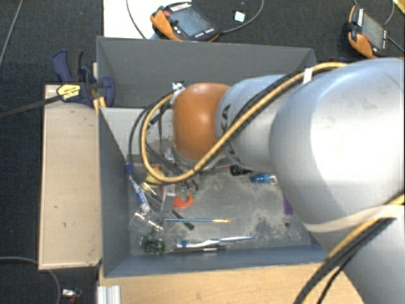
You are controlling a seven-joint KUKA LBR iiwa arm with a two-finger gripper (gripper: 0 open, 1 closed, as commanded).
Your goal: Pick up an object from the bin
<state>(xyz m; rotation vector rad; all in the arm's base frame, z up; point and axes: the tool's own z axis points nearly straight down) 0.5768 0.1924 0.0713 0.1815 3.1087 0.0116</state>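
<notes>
Camera view looks down with us into the grey bin (209, 62). Nearest its front wall we count one long pale-and-blue pen-like stick (215, 240), its long axis running left to right along that wall. One dark green lump (152, 246) sits at the stick's left end, in the front left corner. Just behind them lies one thin blue brush (195, 220), also lengthwise left to right, its yellowish tip pointing right. One clear plastic scrap (139, 221) lies to its left.

Next back is one small orange-red piece (182, 200), curved, so we cannot name its long axis. It lies left of the bin's middle, just beside the gripper (169, 183), which hangs under the arm's orange cover (196, 119) over the left-hand heap. We cannot tell whether the gripper is spread or pressed together, nor whether anything is in it.

One blue-and-white tube (137, 192) lies slantwise by the left wall. Farther right, well apart, are one purple bit (286, 206) and one small blue piece (262, 178).
</notes>
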